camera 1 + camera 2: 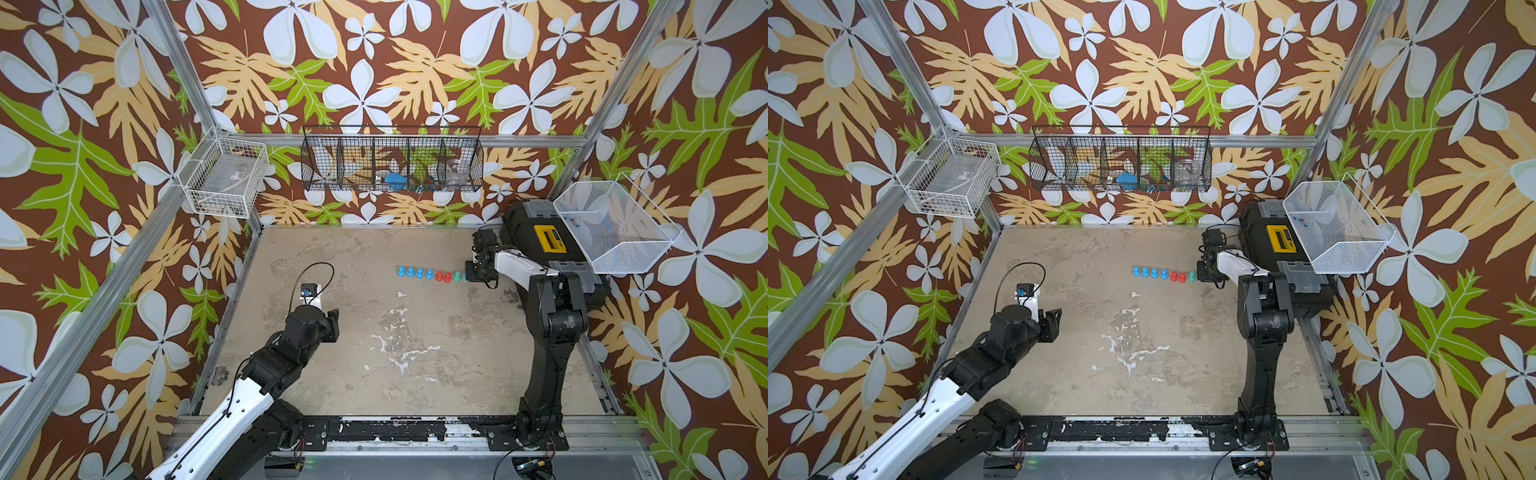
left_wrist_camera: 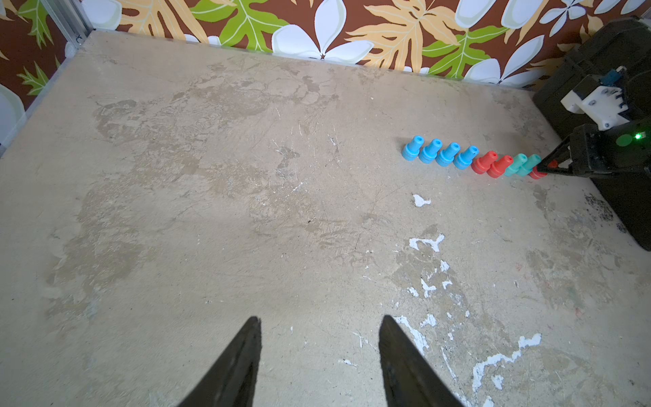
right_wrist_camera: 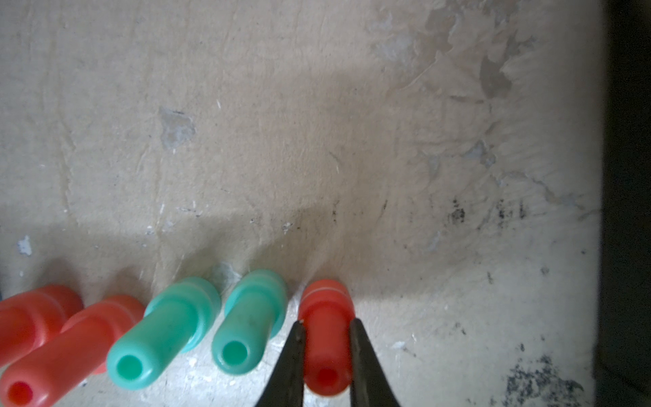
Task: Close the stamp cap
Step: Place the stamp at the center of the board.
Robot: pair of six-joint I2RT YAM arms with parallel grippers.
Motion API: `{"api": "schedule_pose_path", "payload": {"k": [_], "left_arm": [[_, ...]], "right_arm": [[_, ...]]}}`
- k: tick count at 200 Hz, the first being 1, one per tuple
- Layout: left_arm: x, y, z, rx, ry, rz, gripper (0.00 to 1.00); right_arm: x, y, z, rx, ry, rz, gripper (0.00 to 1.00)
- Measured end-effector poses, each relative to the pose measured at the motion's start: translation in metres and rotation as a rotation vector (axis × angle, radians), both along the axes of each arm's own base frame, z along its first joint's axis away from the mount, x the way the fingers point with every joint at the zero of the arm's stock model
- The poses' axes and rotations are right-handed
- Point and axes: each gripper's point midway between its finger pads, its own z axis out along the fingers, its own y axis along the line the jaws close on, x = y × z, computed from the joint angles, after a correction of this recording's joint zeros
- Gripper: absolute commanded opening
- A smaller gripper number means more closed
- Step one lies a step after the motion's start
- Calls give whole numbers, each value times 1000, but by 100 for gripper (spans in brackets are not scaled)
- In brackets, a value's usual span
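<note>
A row of small upright stamps stands on the table: several blue (image 1: pixel 414 272), two red (image 1: pixel 443 276), then teal (image 1: pixel 457 276). At the row's right end stands one more red stamp (image 3: pixel 326 352), and my right gripper (image 3: pixel 327 322) is shut on its narrow stem. Its wide end, ringed by a thin pale seam, rests on the table; I cannot tell the cap from the body beyond that seam. The left wrist view shows this stamp (image 2: pixel 536 173) at the right gripper (image 2: pixel 544 168) tips. My left gripper (image 2: pixel 320 319) hovers open over bare table, far left of the row.
A black toolbox (image 1: pixel 544 245) with a yellow label sits just behind the right arm, under a white mesh basket (image 1: pixel 615 228). A black wire basket (image 1: pixel 392 162) hangs on the back wall, and a white wire basket (image 1: pixel 224 178) hangs at the back left.
</note>
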Motion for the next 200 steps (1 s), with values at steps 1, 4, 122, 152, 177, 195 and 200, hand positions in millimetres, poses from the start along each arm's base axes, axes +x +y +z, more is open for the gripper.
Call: {"api": "schedule_pose_path", "payload": {"k": [1, 4, 122, 152, 177, 195, 200], "left_arm": [[0, 0, 0, 0, 0, 0, 56], [0, 0, 0, 0, 0, 0, 56], [0, 0, 0, 0, 0, 0, 56], [0, 0, 0, 0, 0, 0, 56], [0, 0, 0, 0, 1, 0, 56], [0, 0, 0, 1, 2, 0, 56], [0, 0, 0, 1, 2, 0, 56]], "right_arm": [[0, 0, 0, 0, 0, 0, 18], [0, 0, 0, 0, 0, 0, 18], [0, 0, 0, -1, 0, -1, 23], [0, 0, 0, -1, 0, -1, 27], [0, 0, 0, -1, -1, -1, 29], [0, 0, 0, -1, -1, -2, 29], [0, 0, 0, -1, -1, -2, 29]]}}
